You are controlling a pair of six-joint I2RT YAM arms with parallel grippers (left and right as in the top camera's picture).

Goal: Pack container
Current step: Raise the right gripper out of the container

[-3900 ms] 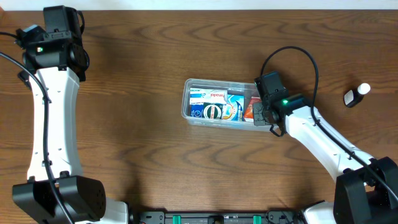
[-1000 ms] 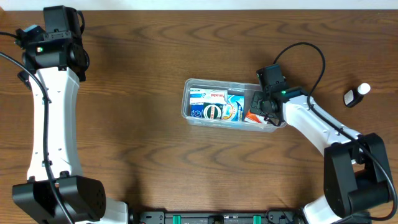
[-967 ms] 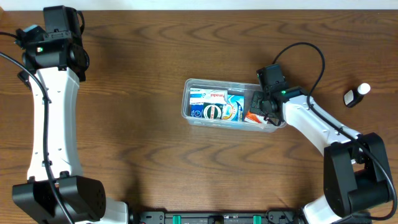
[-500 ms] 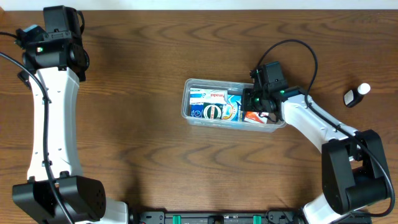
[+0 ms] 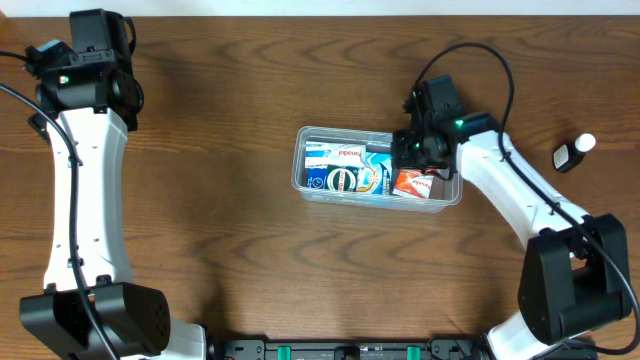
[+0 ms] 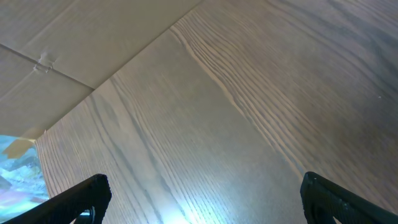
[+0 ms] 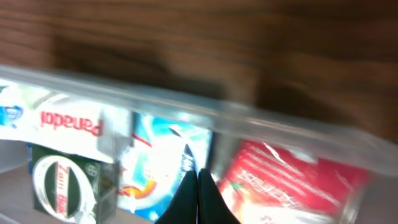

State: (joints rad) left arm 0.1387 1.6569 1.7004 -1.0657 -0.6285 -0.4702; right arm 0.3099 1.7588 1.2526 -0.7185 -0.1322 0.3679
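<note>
The right fingers (image 7: 199, 186), pressed shut on nothing, hung over the right end of the container (image 5: 345, 131), near a red box (image 7: 280, 183) whose print was blurred. Beside it lay a blue-and-white box (image 7: 161, 155), a white box (image 7: 68, 124) lettered "Panadol", and a green box (image 7: 59, 183). The container lay mid-surface, its long axis left to right in the overhead view. The left fingers (image 6: 84, 198) stood wide apart above the wooden surface (image 6: 217, 124).

Blurred container (image 7: 261, 121), small bottle (image 5: 573, 152) label unreadable
</note>
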